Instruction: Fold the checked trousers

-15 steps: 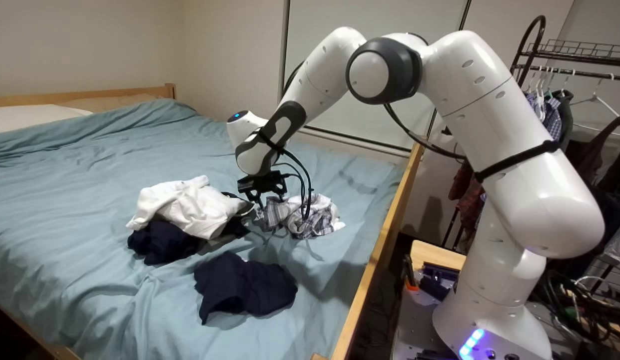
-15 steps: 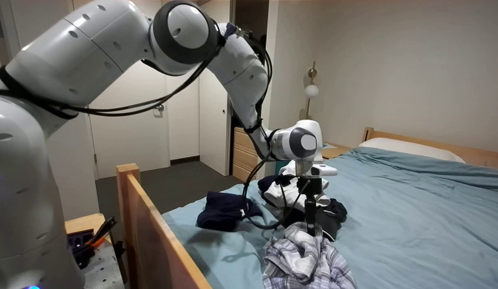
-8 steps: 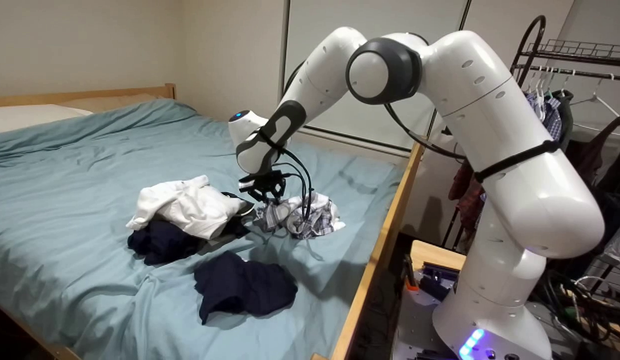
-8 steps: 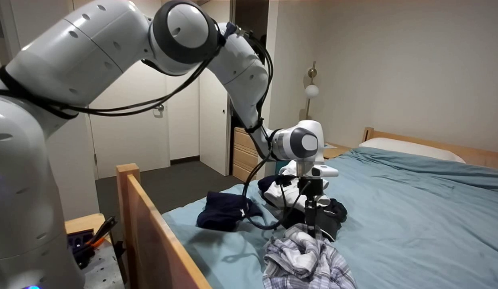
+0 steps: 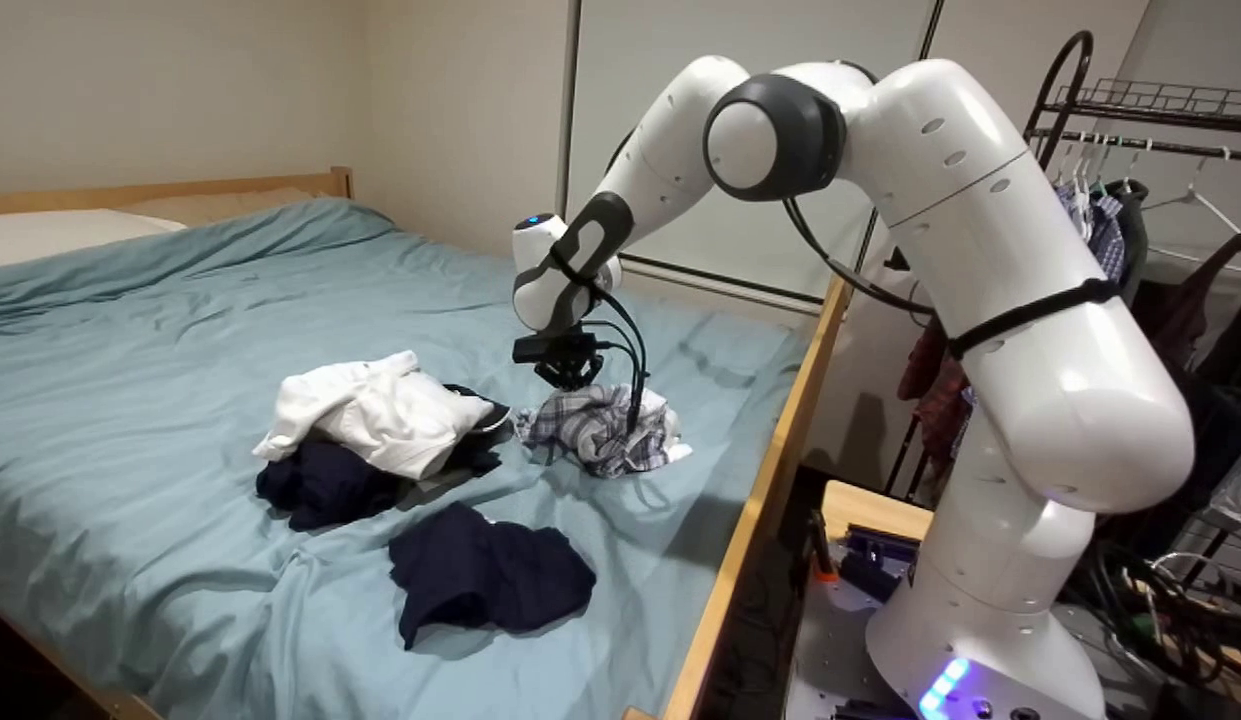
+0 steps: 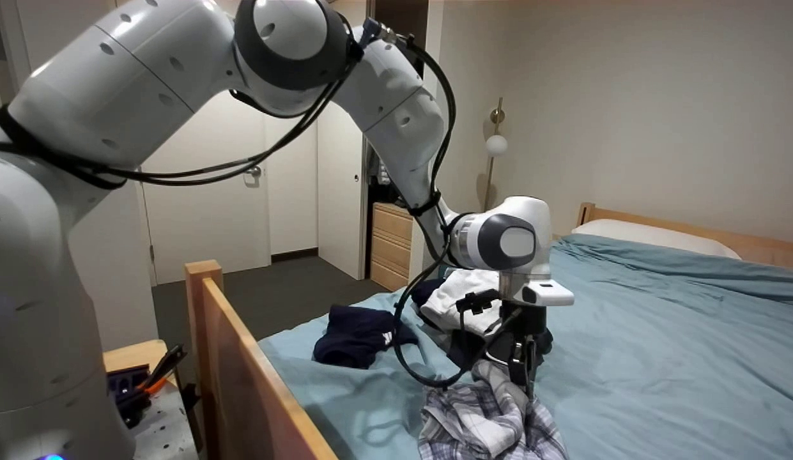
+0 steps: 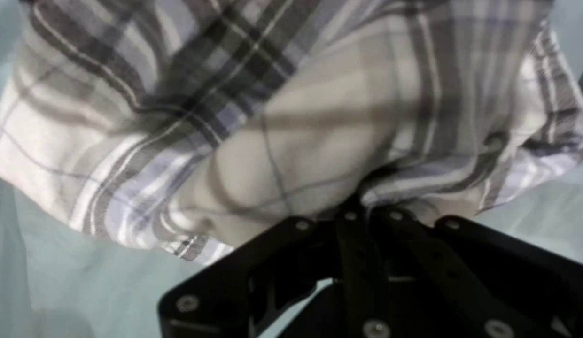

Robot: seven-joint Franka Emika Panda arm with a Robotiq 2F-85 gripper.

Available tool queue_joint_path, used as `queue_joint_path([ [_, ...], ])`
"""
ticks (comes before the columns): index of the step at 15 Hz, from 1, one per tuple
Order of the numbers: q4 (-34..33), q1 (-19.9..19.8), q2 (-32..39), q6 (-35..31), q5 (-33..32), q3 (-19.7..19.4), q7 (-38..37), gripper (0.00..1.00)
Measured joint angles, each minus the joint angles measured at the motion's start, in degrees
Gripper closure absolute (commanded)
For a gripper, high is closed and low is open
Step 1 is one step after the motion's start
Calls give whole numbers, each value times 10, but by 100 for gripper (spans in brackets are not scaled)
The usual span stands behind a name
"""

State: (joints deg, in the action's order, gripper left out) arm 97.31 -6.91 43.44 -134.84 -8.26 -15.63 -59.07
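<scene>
The checked trousers (image 5: 605,440) are lying in a rumpled heap on the blue sheet (image 5: 280,290), and in both exterior views I'm seeing the gripper (image 5: 572,382) pointing down at them. Taking the heap as the middle of a dial in an exterior view, the gripper is sitting at eleven o'clock, right at the cloth's upper edge. Its fingers (image 7: 359,263) are standing together, clamping a fold of the checks: in the wrist view the cloth is running in between their tips. Around those tips the grey, lilac and cream bands are spreading from nine o'clock over to two, slightly blurred.

From the heap again, the white garment (image 5: 380,415) is resting at nine o'clock on dark clothes (image 5: 330,488); a black piece (image 5: 488,415) is poking out beneath it, just beside the trousers, and I'm not managing to tell whether they're touching. A navy garment (image 5: 490,575) is lying by itself at seven. The wooden rail (image 5: 753,510) is slanting past at four, with the robot's base (image 5: 980,625) standing beyond it. The white arm (image 5: 980,190) is arching over from there, black cables (image 5: 641,375) hanging before the heap. At two, a rack (image 5: 1170,118) is holding clothes on hangers.
</scene>
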Motion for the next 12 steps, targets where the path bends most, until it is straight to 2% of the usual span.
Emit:
queue_joint_path([
  [5, 37, -67, 1, -70, 83, -4, 24, 98],
  [12, 61, -108, 4, -120, 187, -7, 27, 98],
])
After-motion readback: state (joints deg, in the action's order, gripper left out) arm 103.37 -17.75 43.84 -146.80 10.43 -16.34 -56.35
